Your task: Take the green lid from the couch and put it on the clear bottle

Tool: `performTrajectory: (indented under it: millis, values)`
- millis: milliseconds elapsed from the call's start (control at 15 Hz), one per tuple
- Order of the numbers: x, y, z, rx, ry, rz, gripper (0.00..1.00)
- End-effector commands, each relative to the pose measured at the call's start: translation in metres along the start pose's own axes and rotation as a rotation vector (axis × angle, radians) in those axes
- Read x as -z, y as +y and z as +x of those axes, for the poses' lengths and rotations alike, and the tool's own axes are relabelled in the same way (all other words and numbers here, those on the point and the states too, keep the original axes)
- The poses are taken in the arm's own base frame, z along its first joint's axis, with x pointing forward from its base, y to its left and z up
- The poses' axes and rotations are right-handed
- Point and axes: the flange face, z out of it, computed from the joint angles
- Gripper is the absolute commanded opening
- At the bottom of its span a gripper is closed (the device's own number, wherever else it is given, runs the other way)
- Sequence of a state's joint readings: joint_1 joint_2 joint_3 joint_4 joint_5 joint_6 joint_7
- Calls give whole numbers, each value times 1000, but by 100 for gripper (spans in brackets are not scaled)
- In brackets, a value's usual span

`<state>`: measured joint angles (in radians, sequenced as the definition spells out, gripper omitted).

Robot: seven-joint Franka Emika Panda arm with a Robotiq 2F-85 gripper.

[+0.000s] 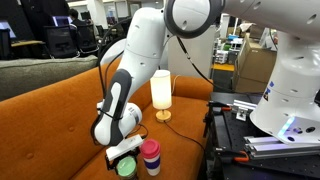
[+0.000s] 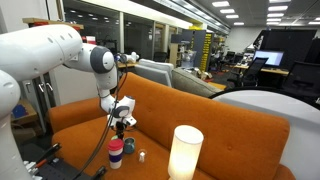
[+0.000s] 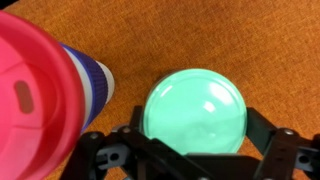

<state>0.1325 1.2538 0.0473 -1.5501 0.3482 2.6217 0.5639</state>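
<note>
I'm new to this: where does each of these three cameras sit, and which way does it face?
Exterior view: at one end of the couch, looking along the seat toward the lamp; shows the arm bending down and its white base.
Exterior view: near the lamp, looking along the seat toward the office; the arm enters from the picture's left.
Wrist view: on the wrist, looking straight down at the green lid between the dark fingers.
Shared: all three show the pink bottle; both exterior views show the lamp.
</note>
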Motion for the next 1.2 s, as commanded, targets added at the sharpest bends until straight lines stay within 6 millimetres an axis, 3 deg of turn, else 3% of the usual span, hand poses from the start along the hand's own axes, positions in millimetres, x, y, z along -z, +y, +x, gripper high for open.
performTrajectory:
  millis: [0,667,1133]
  values:
    - [12,2,-8,23,-44,27,100]
    - [28,-5,-20,63,-47,54,100]
    - [42,5,-26,89,-47,47,100]
